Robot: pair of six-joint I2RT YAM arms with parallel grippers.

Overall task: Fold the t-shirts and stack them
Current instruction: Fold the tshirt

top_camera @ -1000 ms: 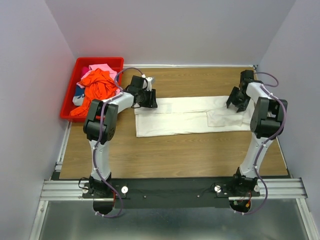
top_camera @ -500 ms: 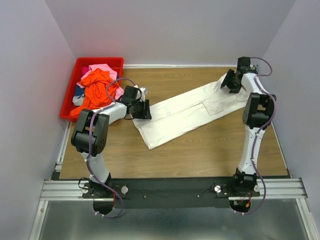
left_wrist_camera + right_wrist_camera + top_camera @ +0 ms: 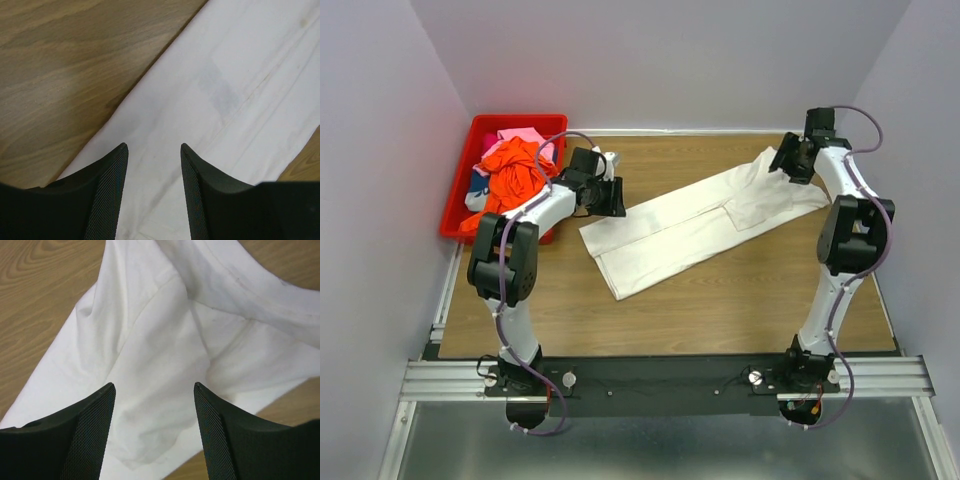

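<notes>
A large white t-shirt, folded into a long strip, lies slanted on the wooden table from near left to far right. My left gripper hovers open over its left end; in the left wrist view the white t-shirt lies flat below the left gripper. My right gripper stands open above the shirt's far right end, with the rumpled sleeve part of the white t-shirt under the right gripper. An orange-red t-shirt, a pink one and a dark patterned one are heaped in the bin.
The red plastic bin sits at the far left corner of the table. Bare wood stretches between the shirt and the arm bases. Grey walls close in on the left, back and right.
The white shirt has swung from lying straight across to slanting, its right end carried towards the far edge. The left gripper has since drawn back slightly off the shirt's left end.
</notes>
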